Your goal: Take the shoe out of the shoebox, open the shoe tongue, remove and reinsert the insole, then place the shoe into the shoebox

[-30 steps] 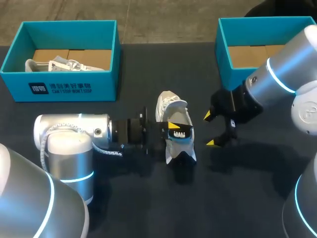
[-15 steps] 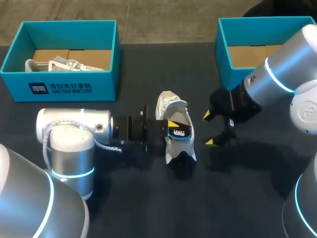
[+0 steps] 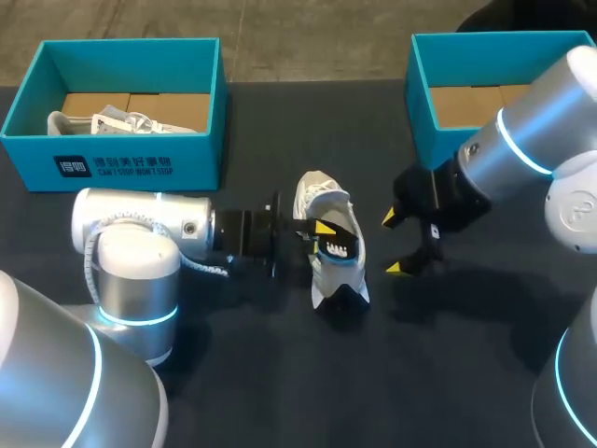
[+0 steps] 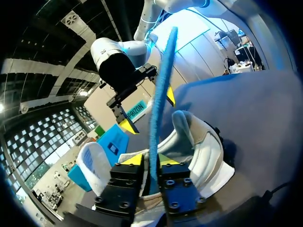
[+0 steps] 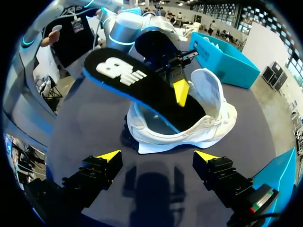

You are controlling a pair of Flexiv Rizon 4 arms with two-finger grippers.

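Compared with a second ago, the left arm has crept a little toward the middle of the table [image 3: 280,383] and its left gripper [image 3: 322,238] has lowered the insole [image 3: 338,248] slightly; the right arm hasn't really budged. From the head view, the shoe [image 3: 322,191] sits on the table between the two teal boxes, well clear of both. The right gripper [image 3: 393,244] is parked just beside it with its fingers spread wide, holding nothing. The left box [image 3: 121,163] has another shoe [image 3: 121,119] in it, and the right box [image 3: 424,121] looks empty. In the left wrist view the fingers are pinched on the insole's thin blue edge, with the insole standing up edge-on out of the shoe. In the right wrist view the insole is tilted up, one end still tucked down inside the shoe, and the right fingers are apart on the near side of it. My worry: nothing is holding the shoe down, so pulling further could drag or tip it. That edge pinch on a floppy insole could also slip.
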